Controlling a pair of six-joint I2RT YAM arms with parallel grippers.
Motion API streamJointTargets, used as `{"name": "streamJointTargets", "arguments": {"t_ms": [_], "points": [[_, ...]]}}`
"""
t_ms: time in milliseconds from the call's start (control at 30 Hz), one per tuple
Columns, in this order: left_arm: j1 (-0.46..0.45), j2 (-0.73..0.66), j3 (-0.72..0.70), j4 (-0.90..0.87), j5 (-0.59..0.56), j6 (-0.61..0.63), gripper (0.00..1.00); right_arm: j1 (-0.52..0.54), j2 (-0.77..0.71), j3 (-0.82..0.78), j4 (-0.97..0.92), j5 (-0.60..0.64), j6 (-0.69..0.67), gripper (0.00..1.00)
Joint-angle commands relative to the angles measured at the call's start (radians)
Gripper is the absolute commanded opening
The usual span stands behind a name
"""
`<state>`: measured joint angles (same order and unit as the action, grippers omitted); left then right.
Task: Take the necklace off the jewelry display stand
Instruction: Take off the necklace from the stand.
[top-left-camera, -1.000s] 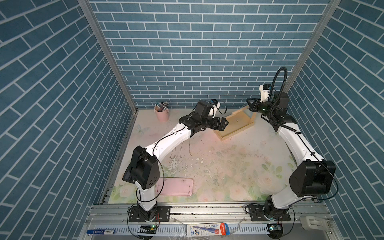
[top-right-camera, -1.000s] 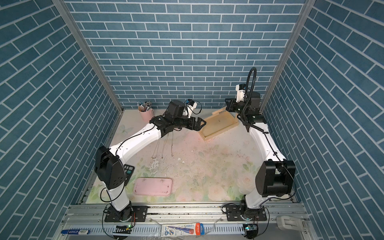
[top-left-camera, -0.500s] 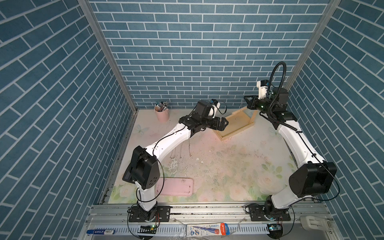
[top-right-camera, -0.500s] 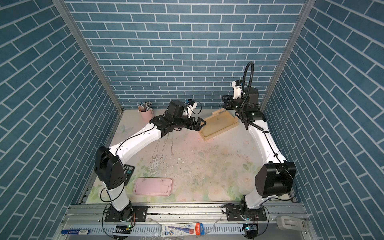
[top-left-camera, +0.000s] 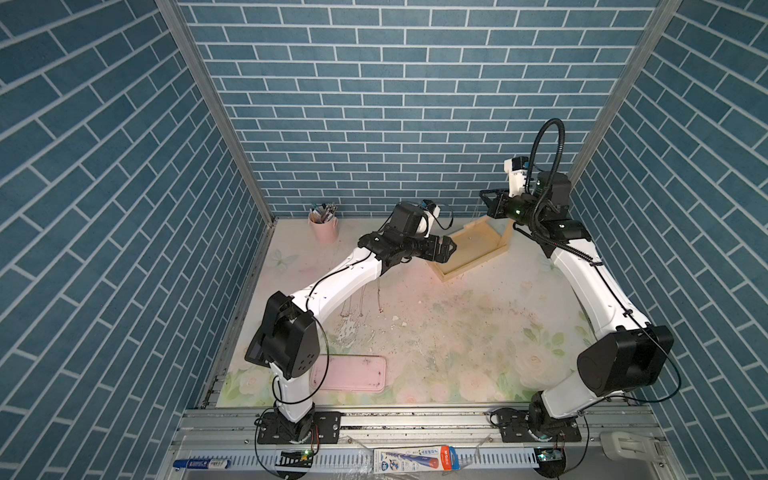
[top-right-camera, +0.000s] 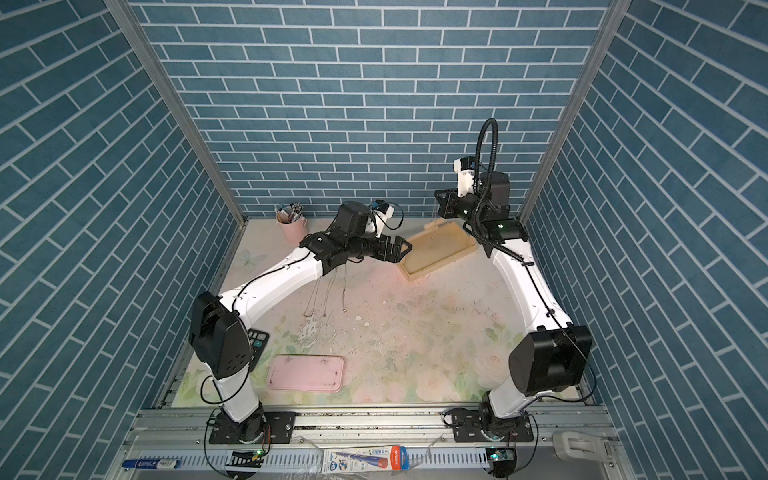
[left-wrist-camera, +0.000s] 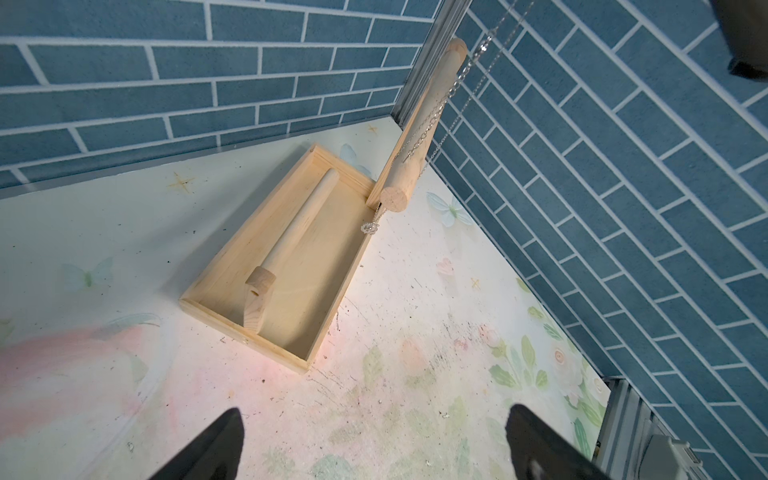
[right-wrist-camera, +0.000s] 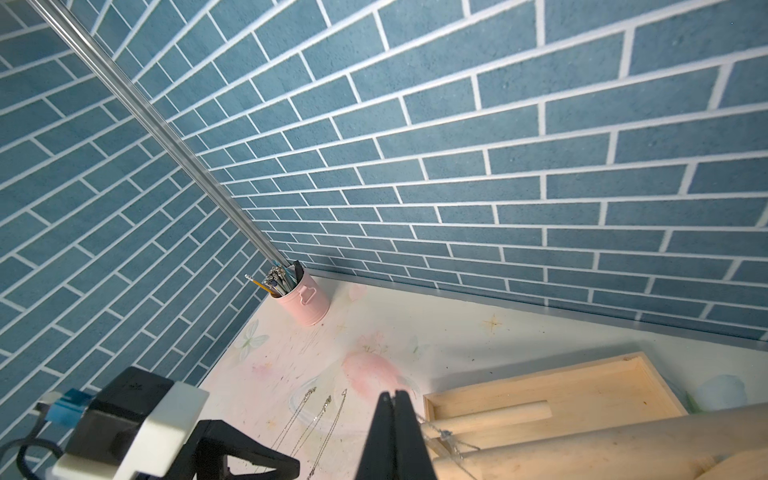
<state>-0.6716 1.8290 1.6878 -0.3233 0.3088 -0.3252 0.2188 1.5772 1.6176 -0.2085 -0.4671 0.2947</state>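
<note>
The jewelry display stand (left-wrist-camera: 245, 336) was made of pale wood. It sat at the back of the worktop (top-left-camera: 457, 332), toward the right corner. Its base was a shallow tray shaped like a box lid. One round stick was held up over the tray on a short post, and one more round bar was up above the tray's far end, next to a flat post.

One thin silver necklace (left-wrist-camera: 428, 124) was looped over that raised bar. A small ring hung from it near the tray, and its chain ran up and away from the bar.

The right end effector (right-wrist-camera: 392, 395) was pinched tight, with the thin chain right at its tips. The left end effector (left-wrist-camera: 374, 449) was spread wide near the tray and held nothing.

Three more chains (top-right-camera: 328, 299) lay on the worktop under the left arm. There was one pink cup (top-left-camera: 323, 226) full of pens, one flat pink tray (top-left-camera: 353, 372), one blue marker (top-left-camera: 201, 462) and one printed box (top-left-camera: 415, 459). The writing on them was too small to read.
</note>
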Motion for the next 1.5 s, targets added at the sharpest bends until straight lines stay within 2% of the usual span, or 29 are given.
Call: {"name": "streamJointTargets", "arguments": {"t_ms": [0,533,800,1033,1167,1467], "points": [[0.004,-0.008,-0.011,0.008,0.004,0.0,0.99,0.02,-0.037,0.037,-0.02,0.02,-0.043,0.0],[0.009,-0.051,-0.096,0.104,-0.016,-0.035,0.99,0.114,-0.065,0.105,-0.111,0.093,-0.091,0.0],[0.022,-0.124,-0.173,0.197,-0.032,-0.102,0.99,0.161,-0.074,0.144,-0.142,0.131,-0.088,0.0],[0.088,-0.196,-0.292,0.292,0.07,-0.232,0.99,0.214,-0.06,0.183,-0.174,0.182,-0.082,0.0],[0.091,-0.202,-0.357,0.391,0.152,-0.239,0.99,0.241,-0.052,0.195,-0.178,0.216,-0.071,0.0],[0.111,-0.203,-0.462,0.515,0.185,-0.264,0.95,0.299,-0.047,0.213,-0.186,0.267,-0.06,0.0]]}}
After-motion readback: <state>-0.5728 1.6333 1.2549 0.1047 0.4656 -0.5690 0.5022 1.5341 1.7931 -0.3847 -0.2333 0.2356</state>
